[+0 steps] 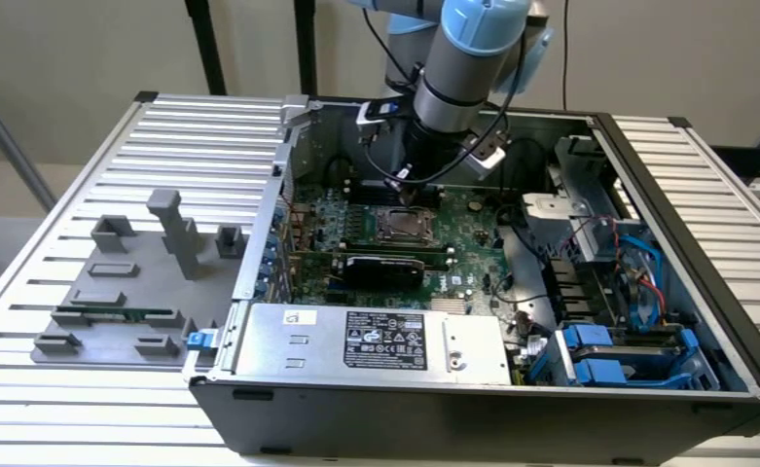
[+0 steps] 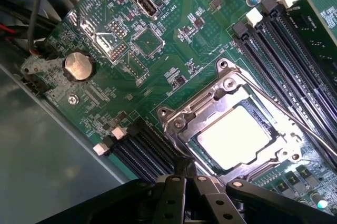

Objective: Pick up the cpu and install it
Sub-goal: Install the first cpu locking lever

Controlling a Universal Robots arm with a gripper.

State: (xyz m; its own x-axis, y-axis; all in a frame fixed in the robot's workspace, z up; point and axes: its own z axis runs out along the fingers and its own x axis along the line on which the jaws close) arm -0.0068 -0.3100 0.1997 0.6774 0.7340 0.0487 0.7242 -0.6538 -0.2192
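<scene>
Flat silvery square cpu (image 2: 235, 134) seated in metal socket frame (image 2: 230, 84)

My exterior view looks down from high in front of the open computer case (image 1: 484, 389), taking in the whole case and the slatted desk (image 1: 42, 292) around it. My wrist view sits close above the motherboard (image 2: 105, 50), facing down. Both share the metal socket frame (image 1: 399, 226) (image 2: 231, 124) at board centre.
</scene>
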